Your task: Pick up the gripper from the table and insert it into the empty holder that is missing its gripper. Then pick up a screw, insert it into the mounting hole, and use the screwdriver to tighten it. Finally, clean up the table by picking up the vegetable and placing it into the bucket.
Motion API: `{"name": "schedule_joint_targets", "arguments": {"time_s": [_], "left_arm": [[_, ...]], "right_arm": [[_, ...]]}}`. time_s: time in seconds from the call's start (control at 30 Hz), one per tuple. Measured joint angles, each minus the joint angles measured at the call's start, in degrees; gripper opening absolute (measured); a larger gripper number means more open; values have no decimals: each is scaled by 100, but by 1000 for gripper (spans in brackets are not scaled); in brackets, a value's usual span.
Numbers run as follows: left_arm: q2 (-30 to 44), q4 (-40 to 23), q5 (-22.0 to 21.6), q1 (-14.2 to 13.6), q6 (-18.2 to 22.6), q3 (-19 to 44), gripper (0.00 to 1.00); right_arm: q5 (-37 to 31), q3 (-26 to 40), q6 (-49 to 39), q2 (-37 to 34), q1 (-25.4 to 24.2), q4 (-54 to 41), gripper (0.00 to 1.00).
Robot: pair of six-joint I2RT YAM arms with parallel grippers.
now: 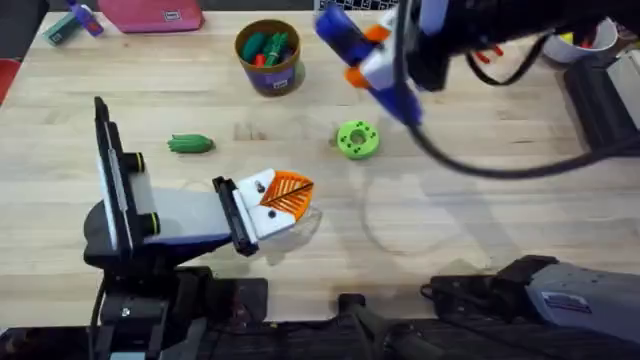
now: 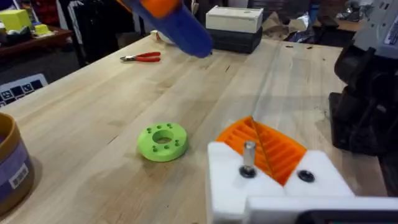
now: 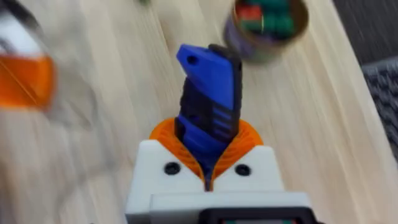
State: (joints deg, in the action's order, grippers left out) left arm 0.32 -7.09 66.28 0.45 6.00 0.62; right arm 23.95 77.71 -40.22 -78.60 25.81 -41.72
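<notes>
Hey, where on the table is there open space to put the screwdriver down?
Bare wood lies between the lime green disc and the near table edge, to the right of the left gripper. Another free patch sits between the bucket and the vegetable. It is mostly clear around the left gripper. The right gripper holds the screwdriver.

Wooden table with vegetable, bucket, green disc.

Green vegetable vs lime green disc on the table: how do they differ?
The vegetable is dark green and elongated, lying on its side; the disc is lime green, round and flat with a centre hole ringed by small holes. The vegetable lies nearer the left arm, the disc mid-table. Both rest ungripped on the wood.
</notes>
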Motion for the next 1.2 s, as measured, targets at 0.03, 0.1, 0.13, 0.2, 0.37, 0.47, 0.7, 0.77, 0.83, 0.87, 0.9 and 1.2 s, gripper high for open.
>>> {"name": "schedule_joint_targets", "arguments": {"time_s": [0.03, 0.1, 0.13, 0.2, 0.37, 0.47, 0.7, 0.77, 0.83, 0.87, 0.9, 1.2], "left_arm": [[-2, 0, 0, 0, 0, 0, 10], [0, 0, 0, 0, 0, 0, 10], [0, 0, 0, 0, 0, 0, 10], [0, 0, 0, 0, 0, 0, 10], [-1, 0, -3, 0, 0, 0, 10], [-2, 2, -4, 0, 2, 0, 10], [0, 3, -11, 0, 2, 0, 10], [-2, 4, -11, 0, 2, 0, 10], [-1, 4, -11, 0, 2, 0, 10], [-1, 3, -12, 0, 2, 0, 10], [-2, 4, -13, 0, 2, 0, 10], [0, 4, -26, 0, 4, 0, 10]], "right_arm": [[-299, 0, -286, -3, -17, -217, 25], [-875, 0, -821, -47, -48, -611, 25], [-1150, 0, -1062, -97, -60, -764, 25], [-1649, 2, -1460, -275, -111, -980, 25], [-2397, 4, -1977, -1030, -417, -991, 25], [-2602, 4, -2169, -1574, -708, -919, 25], [-3087, 4, -2359, -2812, -1387, -490, 25], [-3143, 4, -2367, -2922, -1451, -504, 116], [-3187, 4, -2392, -2952, -1463, -498, 323], [-3207, 10, -2406, -2950, -1463, -500, 482], [-3211, 22, -2417, -2950, -1463, -496, 609], [-3233, 46, -2402, -2950, -1459, -489, 992]]}}
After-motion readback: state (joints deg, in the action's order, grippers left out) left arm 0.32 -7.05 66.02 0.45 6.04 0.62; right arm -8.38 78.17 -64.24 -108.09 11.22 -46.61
